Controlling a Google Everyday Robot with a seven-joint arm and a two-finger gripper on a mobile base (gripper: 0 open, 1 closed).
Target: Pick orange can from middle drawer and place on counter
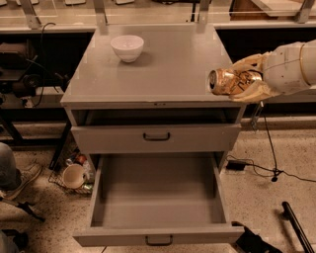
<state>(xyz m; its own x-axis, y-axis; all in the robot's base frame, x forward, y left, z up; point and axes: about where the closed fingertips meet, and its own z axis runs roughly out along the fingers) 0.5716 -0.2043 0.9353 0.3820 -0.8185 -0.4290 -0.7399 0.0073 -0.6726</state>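
My gripper (236,80) reaches in from the right and is shut on the orange can (227,80). The can lies on its side with its silvery end facing left. It hangs above the front right corner of the counter (163,69). The middle drawer (158,195) is pulled wide open below, and its flat grey inside holds nothing. Its black handle (159,240) is at the front bottom.
A white bowl (127,47) stands on the counter at the back left. A shallower shut drawer front (156,137) sits above the open one. A long pale bench with metal posts (148,12) runs behind. Cables and a cup (73,175) lie on the floor.
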